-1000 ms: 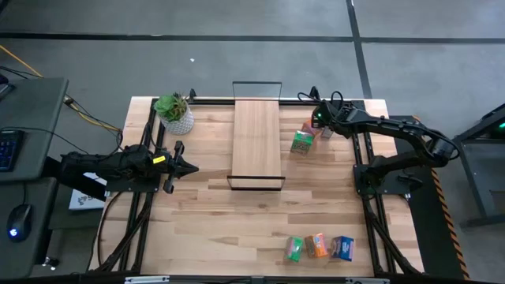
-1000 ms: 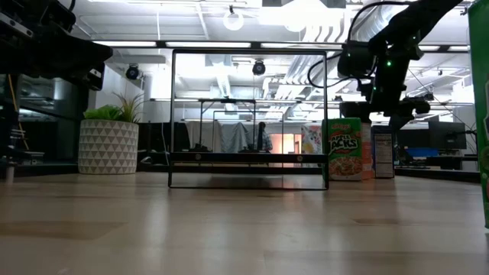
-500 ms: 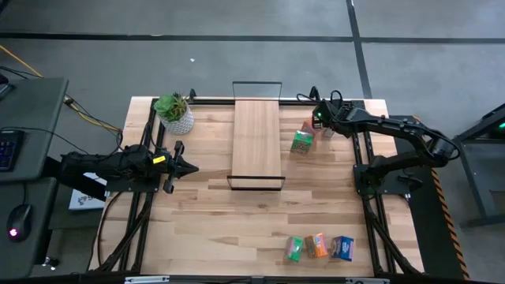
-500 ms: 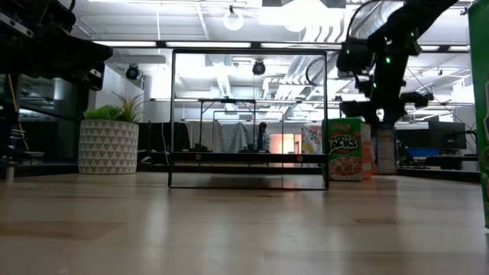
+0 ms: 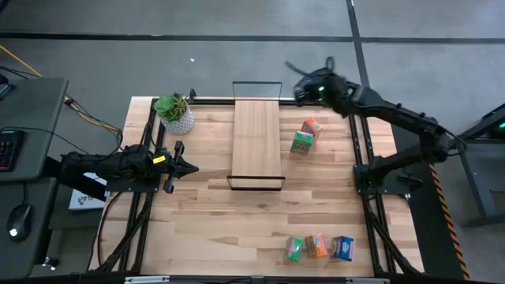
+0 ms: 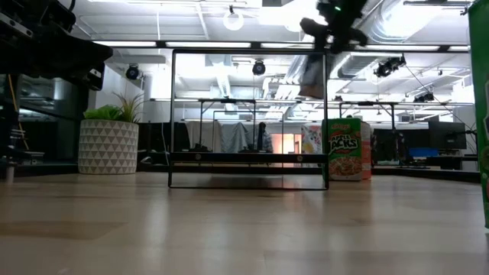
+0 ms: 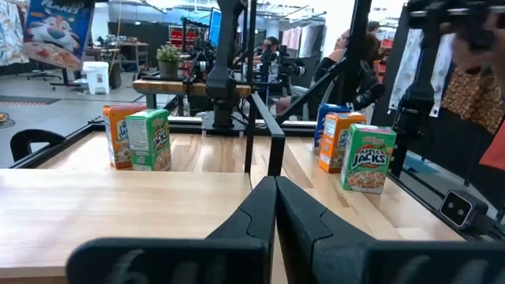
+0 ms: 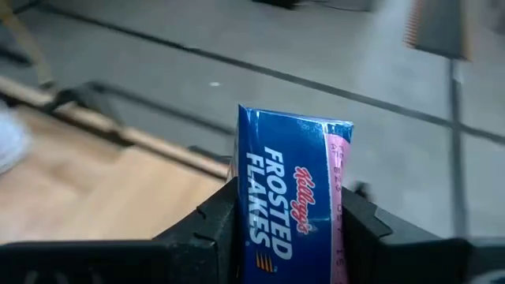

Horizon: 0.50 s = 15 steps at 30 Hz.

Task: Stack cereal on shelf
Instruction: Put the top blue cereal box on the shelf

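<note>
Potted plant (image 5: 174, 111) in white patterned pot at slatted wooden tabletop's (image 5: 237, 221) far-left corner.

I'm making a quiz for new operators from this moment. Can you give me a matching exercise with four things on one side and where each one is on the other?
Things:
1. Frosted Flakes box
2. potted plant
3. left gripper
4. row of three boxes

Places:
A. near edge of the table, on the right arm's side
B. far corner on the left arm's side
C. held in the right gripper, raised near the far end of the shelf
D. raised beside the shelf's near end

Pairs: 1-C, 2-B, 3-D, 4-A
</note>
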Each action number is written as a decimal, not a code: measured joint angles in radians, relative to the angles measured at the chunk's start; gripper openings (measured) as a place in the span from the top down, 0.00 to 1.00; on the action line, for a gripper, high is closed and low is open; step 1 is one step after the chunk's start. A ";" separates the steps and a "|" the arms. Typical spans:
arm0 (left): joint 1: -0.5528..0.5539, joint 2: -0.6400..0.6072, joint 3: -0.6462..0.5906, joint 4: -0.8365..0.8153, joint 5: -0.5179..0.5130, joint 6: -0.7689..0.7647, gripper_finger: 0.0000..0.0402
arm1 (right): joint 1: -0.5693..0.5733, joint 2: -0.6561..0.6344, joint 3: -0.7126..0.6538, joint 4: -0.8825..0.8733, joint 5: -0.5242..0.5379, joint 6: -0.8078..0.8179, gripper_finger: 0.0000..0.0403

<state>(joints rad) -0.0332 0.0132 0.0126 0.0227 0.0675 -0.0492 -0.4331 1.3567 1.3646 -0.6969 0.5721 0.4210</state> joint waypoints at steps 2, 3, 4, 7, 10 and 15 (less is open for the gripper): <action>0.000 0.000 0.000 0.000 0.000 0.000 0.99 | 0.068 0.066 0.041 0.001 0.016 0.000 0.67; 0.000 0.000 0.000 0.000 0.000 0.000 0.99 | 0.097 0.103 0.061 0.004 0.026 0.000 0.67; 0.000 0.000 0.000 0.000 0.000 0.000 0.99 | 0.121 0.137 0.080 0.004 0.035 0.000 0.67; 0.000 0.000 0.000 0.000 0.000 0.000 0.99 | 0.170 0.235 0.136 0.005 0.080 0.001 0.67; 0.000 0.000 0.000 0.000 0.000 0.000 0.99 | 0.180 0.315 0.174 -0.002 0.127 0.021 0.67; 0.000 0.000 0.000 0.000 0.000 0.000 0.99 | 0.139 0.395 0.185 -0.005 0.103 0.081 0.67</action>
<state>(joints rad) -0.0330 0.0131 0.0127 0.0231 0.0677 -0.0494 -0.2940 1.7514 1.5497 -0.7021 0.6750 0.5021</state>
